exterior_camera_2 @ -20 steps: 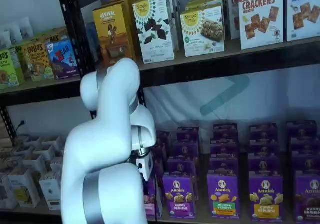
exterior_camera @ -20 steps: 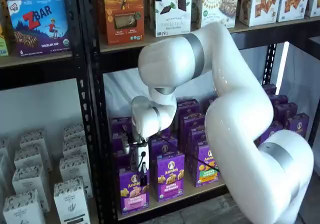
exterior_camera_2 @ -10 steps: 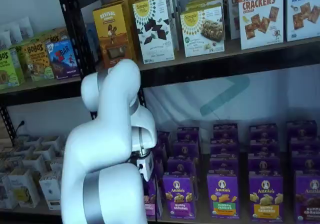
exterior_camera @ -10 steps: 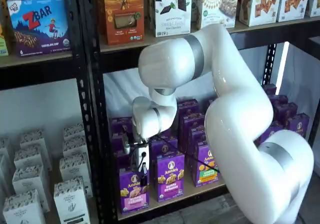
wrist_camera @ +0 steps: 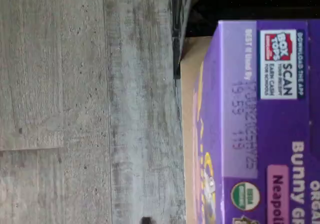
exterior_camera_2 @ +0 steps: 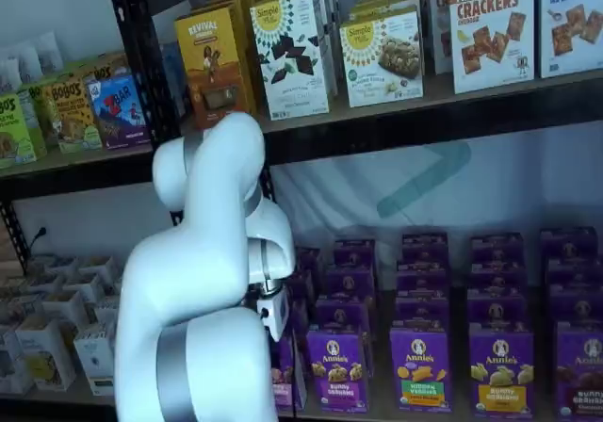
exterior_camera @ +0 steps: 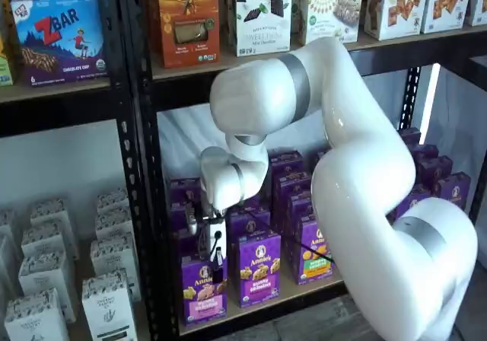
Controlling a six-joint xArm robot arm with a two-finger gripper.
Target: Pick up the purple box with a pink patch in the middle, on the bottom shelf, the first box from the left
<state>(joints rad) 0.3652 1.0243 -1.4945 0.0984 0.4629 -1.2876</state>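
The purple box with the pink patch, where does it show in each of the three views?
Wrist view: the purple box fills one side, top face showing.
Shelf view: front of the bottom shelf, under the tool, at.
Shelf view: a sliver behind the arm.
Shared landmark: the bottom shelf.

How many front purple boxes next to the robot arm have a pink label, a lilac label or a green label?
Pink label: 1, the purple box
Lilac label: 1, the lilac-label box
Green label: 1, the green-label box
Total: 3 in a shelf view; the arm hides the rest of the row.
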